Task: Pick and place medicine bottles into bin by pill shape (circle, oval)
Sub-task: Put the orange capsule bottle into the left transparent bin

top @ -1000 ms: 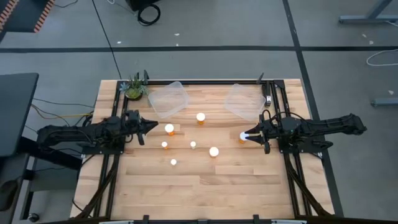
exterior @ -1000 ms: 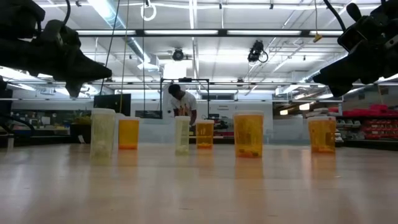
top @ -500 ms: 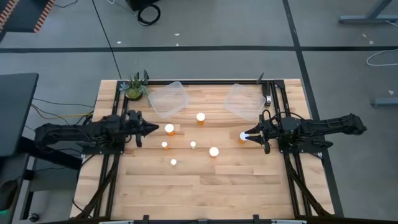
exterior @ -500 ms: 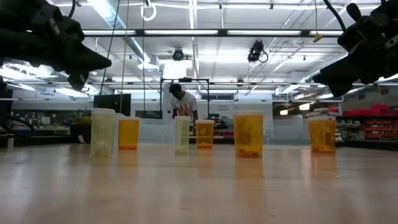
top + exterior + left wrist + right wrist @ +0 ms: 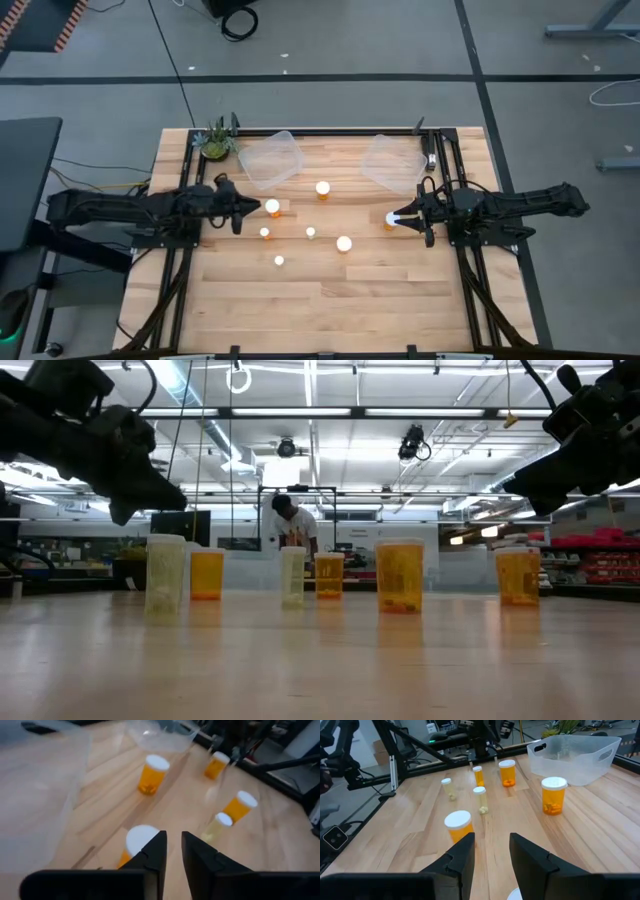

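Observation:
Several small orange pill bottles with white caps stand upright on the wooden table (image 5: 330, 300). My left gripper (image 5: 248, 208) hangs just left of one bottle (image 5: 272, 207) and above table height in the low view (image 5: 160, 495). Its fingers (image 5: 159, 845) are a narrow gap apart, and that bottle's cap (image 5: 140, 838) shows just beside one finger. My right gripper (image 5: 402, 216) is slightly open and hovers above the rightmost bottle (image 5: 390, 219), whose cap shows below the fingers (image 5: 516, 895). Two clear bins (image 5: 270, 158) (image 5: 392, 162) stand at the far side.
Other bottles stand mid-table (image 5: 323, 188) (image 5: 265, 233) (image 5: 311, 233) (image 5: 344, 243) (image 5: 279, 261). A small potted plant (image 5: 215, 140) sits at the far left corner. Black rails (image 5: 455, 270) run along both sides. A person (image 5: 293, 520) stands far behind the table.
My left gripper has gone toward the table's right edge and a little down, closing in on the bottle beside it. The bottles have stayed where they were.

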Available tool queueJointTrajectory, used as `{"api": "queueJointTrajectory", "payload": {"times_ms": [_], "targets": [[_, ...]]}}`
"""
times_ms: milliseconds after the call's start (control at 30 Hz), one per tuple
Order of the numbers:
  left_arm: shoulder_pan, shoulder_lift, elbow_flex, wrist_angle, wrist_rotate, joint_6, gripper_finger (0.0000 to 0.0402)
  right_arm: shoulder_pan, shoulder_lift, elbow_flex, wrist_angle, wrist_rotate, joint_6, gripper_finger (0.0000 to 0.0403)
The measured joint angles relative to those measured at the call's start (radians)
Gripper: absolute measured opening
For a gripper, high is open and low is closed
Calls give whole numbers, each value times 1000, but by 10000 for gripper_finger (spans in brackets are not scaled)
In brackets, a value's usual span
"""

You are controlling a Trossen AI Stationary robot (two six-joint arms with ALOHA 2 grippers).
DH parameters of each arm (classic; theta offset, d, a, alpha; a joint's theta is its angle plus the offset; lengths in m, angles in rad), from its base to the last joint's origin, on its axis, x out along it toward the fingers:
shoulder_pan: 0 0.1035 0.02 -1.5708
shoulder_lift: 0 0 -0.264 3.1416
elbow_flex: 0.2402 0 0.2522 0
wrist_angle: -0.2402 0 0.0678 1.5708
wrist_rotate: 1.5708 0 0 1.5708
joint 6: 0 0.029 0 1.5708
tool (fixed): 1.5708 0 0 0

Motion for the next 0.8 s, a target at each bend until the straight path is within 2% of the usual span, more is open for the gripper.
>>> {"api": "queueJointTrajectory", "payload": {"times_ms": [233,400,633,800], "targets": [[0,132,62,-46,0,-72,106,0,0,0,0,0,0,129],[1,202,122,-110,0,-100,150,0,0,0,0,0,0,129],[39,286,240,-289,0,-98,232,0,0,0,0,0,0,129],[75,348,341,-464,7,-54,263,0,0,0,0,0,0,129]]}}
